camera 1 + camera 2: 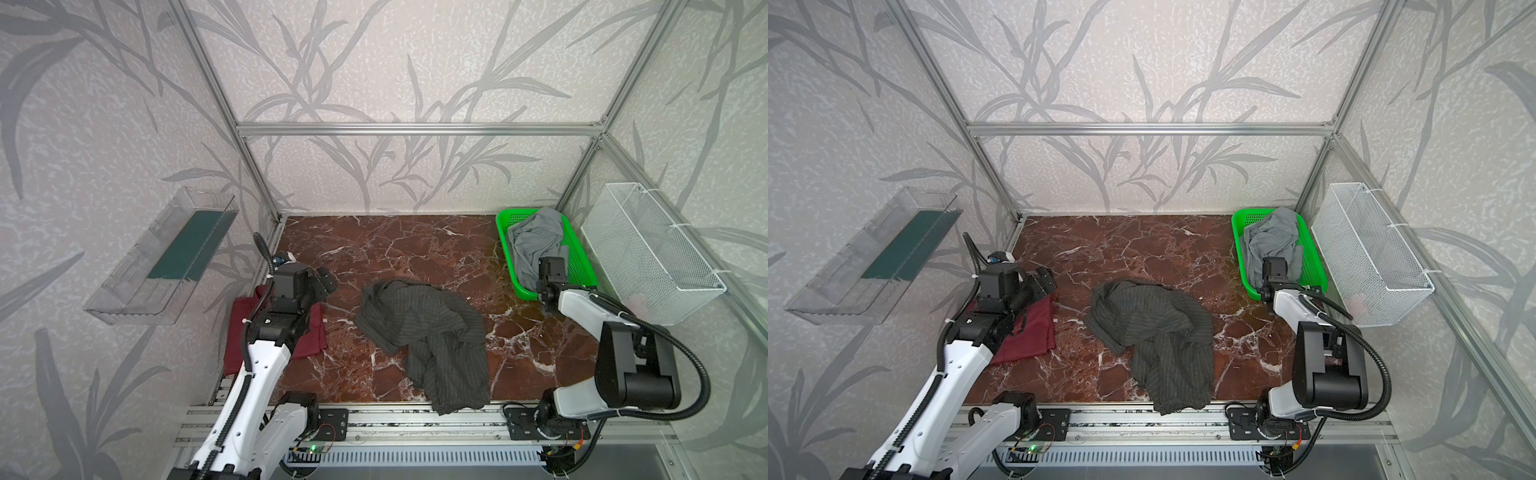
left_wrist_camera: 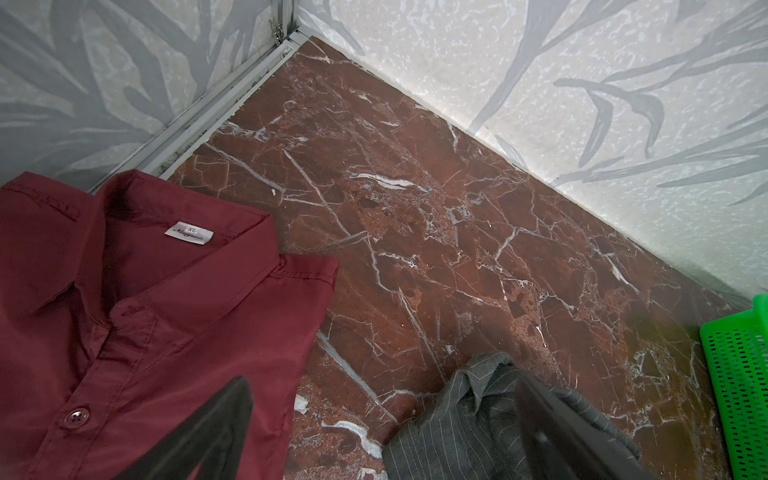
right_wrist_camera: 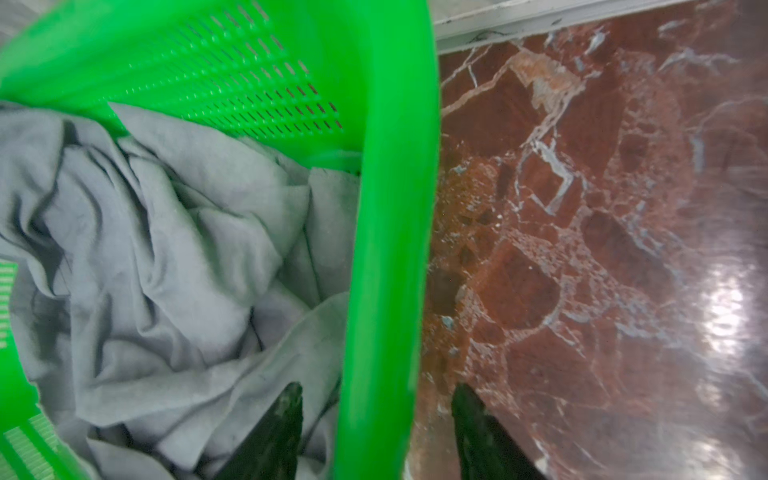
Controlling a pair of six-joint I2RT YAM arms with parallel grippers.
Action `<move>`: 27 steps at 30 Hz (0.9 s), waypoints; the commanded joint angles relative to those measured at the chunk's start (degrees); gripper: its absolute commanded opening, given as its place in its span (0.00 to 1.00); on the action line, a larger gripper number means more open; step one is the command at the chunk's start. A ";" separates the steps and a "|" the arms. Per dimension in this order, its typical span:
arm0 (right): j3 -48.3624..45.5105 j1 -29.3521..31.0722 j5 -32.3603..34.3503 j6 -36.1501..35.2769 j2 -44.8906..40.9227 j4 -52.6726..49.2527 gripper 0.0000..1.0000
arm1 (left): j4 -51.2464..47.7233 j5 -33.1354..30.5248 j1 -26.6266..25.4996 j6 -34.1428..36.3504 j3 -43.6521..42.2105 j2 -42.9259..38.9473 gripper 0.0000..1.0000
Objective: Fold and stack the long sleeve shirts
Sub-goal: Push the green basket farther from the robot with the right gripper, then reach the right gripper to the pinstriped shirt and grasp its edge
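Hovering at the rim of the green perforated basket (image 3: 390, 208), your right claw (image 3: 378, 386) has its jaws apart and grips nothing. 1 finger sits over the light grey garment (image 3: 166, 249) bunched in the basket, the other over bare marble desk (image 3: 582, 249).

Your left claw (image 2: 382, 378) is spread wide and empty too, raised above the left side of the desk.

Why things lie as they do, my read:
- The maroon collared shirt (image 2: 166, 332) lies flat and folded at the desk's left edge, collar up, placket buttoned. It looks parked there as the base of the stack, which leaves the middle free for folding.
- The charcoal pinstripe shirt (image 1: 428, 332) is a crumpled heap mid-desk, its near end reaching the front edge. It is not folded yet, so it looks like the job in hand.
- The grey garment stays in the basket, probably as waiting stock.

Relative to the claws:
- The pinstripe shirt is well apart from your right claw, off toward the desk's middle.
- It is near your left claw, which hangs between the 2 shirts. In the left wrist view 1 finger overlaps maroon cloth and the other overlaps the pinstripe collar end.
- I cannot tell whether either finger touches cloth.
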 commanded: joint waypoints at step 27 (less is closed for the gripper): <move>21.74 56.89 -14.02 -54.55 -9.69 -14.32 0.78 | -9.00 -17.33 0.92 -5.63 3.84 -5.67 0.99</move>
